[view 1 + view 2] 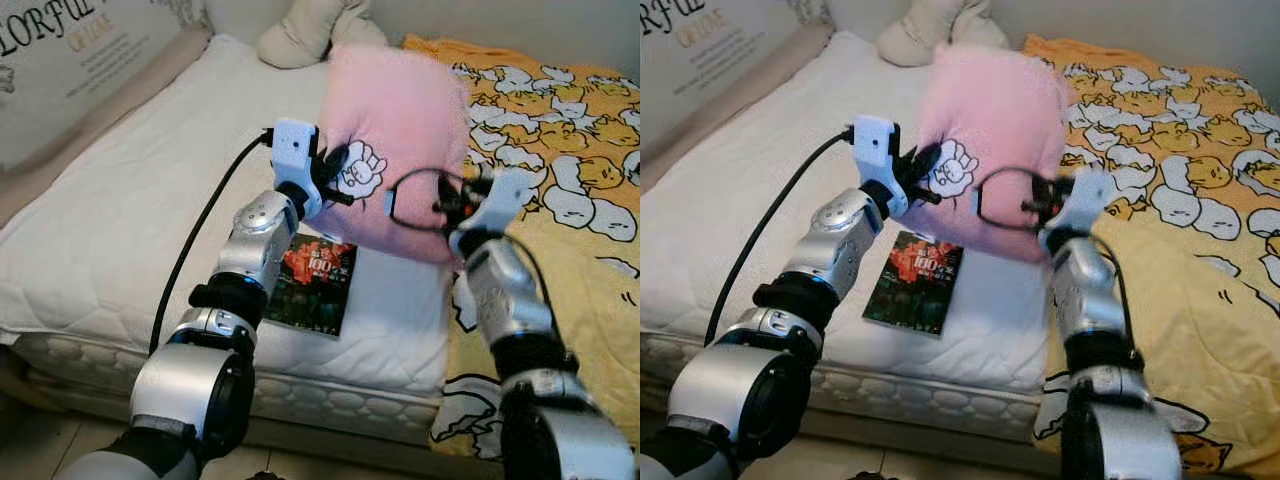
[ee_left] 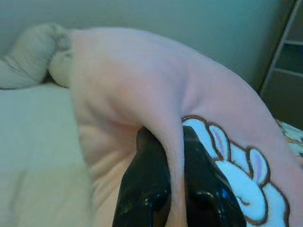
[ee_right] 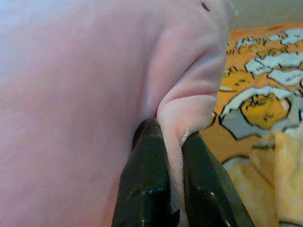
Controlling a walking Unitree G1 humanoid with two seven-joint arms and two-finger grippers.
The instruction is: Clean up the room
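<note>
A fluffy pink pillow (image 1: 395, 130) with a white bunny patch (image 1: 361, 170) hangs lifted above the white mattress (image 1: 130, 210), held between both arms. My left gripper (image 1: 338, 172) is shut on the pillow's left edge beside the bunny; a fold of pink fabric (image 2: 176, 156) is pinched between its black fingers (image 2: 147, 189). My right gripper (image 1: 452, 205) is shut on the pillow's lower right corner, with fabric (image 3: 174, 137) squeezed between its fingers (image 3: 144, 184).
A dark book with a red cover picture (image 1: 315, 282) lies on the mattress under the pillow. A yellow duck-print quilt (image 1: 570, 180) covers the bed's right side. A beige plush toy (image 1: 310, 30) sits at the head. A wall board with lettering (image 1: 60, 60) stands left.
</note>
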